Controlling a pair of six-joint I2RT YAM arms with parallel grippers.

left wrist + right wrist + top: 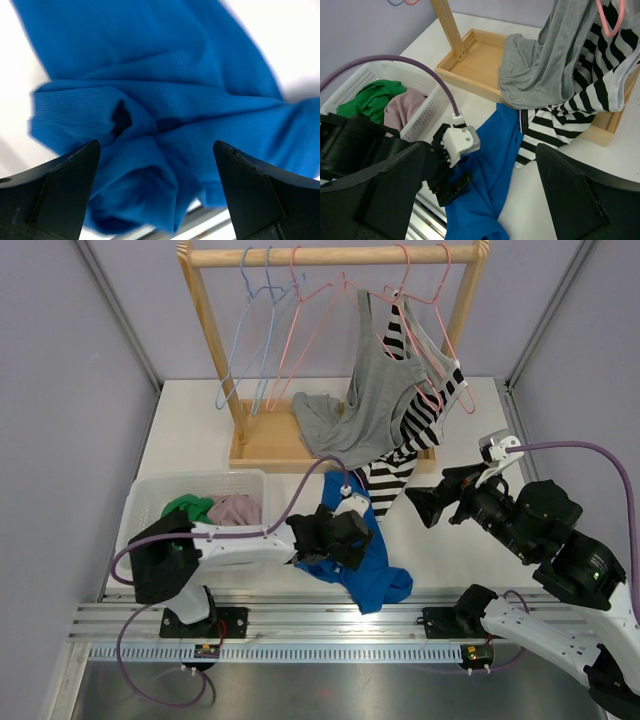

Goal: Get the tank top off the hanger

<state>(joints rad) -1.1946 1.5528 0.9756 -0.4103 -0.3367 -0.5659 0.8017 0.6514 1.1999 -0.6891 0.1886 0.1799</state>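
A grey tank top [375, 390] and a black-and-white striped top [398, 472] hang on two separate pink hangers [432, 302] at the right end of the wooden rail [330, 255]. Both show in the right wrist view: the grey [545, 65] and the striped [580, 100]. A blue garment [365, 570] lies crumpled on the table near the front edge. My left gripper [345, 540] is open right over it, and the blue cloth [175, 75] fills the space between the jaws. My right gripper [420, 505] is open and empty, in the air to the right of the striped hem.
A white basket [150, 495] with green and pink clothes stands at the left. The wooden rack base [265, 445] sits mid-table. Empty blue hangers [250, 330] and a pink one hang at the left of the rail. The metal mounting rail [300, 625] runs along the front.
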